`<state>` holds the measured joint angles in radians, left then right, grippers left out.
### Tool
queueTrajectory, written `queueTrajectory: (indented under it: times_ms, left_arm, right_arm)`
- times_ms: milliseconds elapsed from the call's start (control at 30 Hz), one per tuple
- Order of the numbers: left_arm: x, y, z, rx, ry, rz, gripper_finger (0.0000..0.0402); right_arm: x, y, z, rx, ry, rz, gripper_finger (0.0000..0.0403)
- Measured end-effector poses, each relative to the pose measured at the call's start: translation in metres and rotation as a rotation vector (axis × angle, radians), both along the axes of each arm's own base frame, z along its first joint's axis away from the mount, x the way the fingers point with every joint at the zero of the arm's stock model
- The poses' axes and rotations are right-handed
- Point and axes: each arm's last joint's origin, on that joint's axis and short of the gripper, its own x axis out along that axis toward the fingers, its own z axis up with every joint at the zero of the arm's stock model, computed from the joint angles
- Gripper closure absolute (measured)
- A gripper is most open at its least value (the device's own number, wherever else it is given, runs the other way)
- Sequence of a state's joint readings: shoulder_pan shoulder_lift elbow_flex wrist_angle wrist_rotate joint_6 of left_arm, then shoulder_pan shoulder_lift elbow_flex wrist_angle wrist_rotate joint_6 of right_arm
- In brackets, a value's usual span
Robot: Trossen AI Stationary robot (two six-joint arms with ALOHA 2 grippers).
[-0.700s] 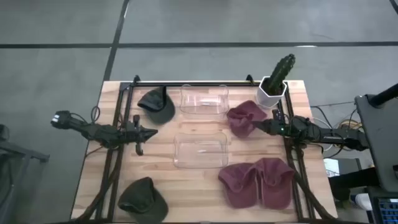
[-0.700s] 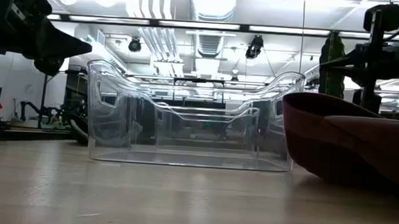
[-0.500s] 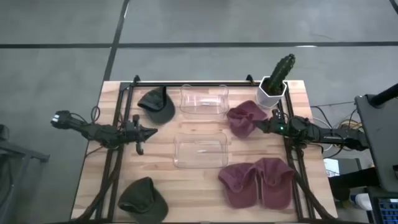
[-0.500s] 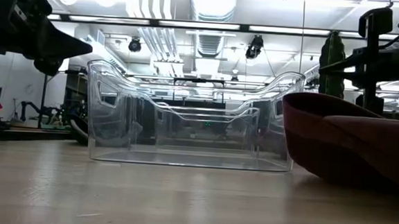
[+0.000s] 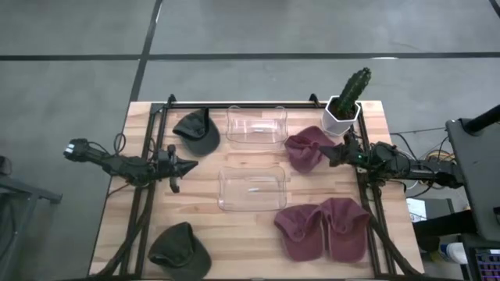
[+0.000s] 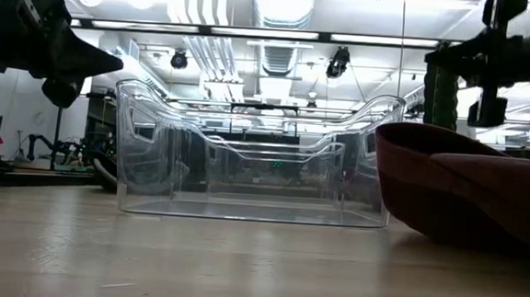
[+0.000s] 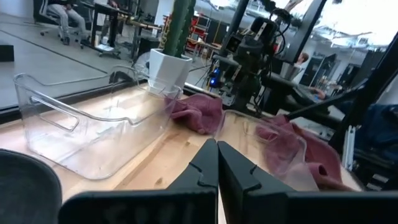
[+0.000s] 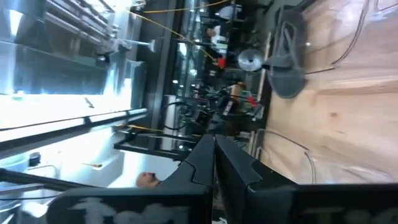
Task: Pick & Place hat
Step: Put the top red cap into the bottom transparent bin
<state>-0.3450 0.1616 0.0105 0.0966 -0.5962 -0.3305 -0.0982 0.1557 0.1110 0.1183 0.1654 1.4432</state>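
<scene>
Three maroon hats lie crown up on the right: one [image 5: 305, 148] far, two [image 5: 301, 230] [image 5: 346, 226] near. Two dark green hats lie on the left, one far [image 5: 197, 130] and one near [image 5: 180, 250]. My right gripper [image 5: 323, 154] is shut and hovers level at the far maroon hat's right edge; whether it touches cannot be told. In the right wrist view its shut fingers [image 8: 213, 142] hold nothing. My left gripper [image 5: 191, 165] is shut and hangs level left of the near clear bin [image 5: 251, 188], its fingers [image 7: 217, 149] closed on nothing.
A second clear bin [image 5: 256, 126] stands at the far edge between the far green hat and the maroon hat. A cactus in a white pot [image 5: 344, 105] stands at the far right corner, just behind my right gripper. Bare wood lies in the near middle [image 5: 242, 234].
My right gripper has rolled about its own axis and risen slightly, staying shut. The maroon hat beside it has not moved.
</scene>
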Motion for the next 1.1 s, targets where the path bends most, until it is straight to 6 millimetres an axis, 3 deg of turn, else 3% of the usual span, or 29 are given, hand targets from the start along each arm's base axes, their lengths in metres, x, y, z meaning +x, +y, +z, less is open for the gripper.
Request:
queueTrajectory:
  times_ms: [200,400,633,767,1100]
  left_arm:
    - [0.000,0.000,0.008,-0.041,-0.082,0.000,0.0401]
    - [-0.001,0.001,0.022,-0.101,-0.230,0.001,0.0401]
    - [-0.003,0.002,0.029,-0.133,-0.303,0.039,0.0401]
    - [-0.004,0.002,0.032,-0.152,-0.339,0.038,0.0401]
    - [-0.006,0.003,0.040,-0.241,-0.432,0.029,0.0401]
  right_arm:
    - [0.008,0.000,0.024,0.005,0.220,0.016,0.0323]
    - [0.006,-0.002,0.040,0.139,0.600,-0.062,0.0245]
    - [-0.008,-0.004,0.058,0.135,0.894,-0.219,0.0216]
    - [-0.010,-0.004,0.054,0.246,0.930,-0.287,0.0221]
    - [-0.001,-0.006,0.022,0.487,0.958,-0.447,0.0225]
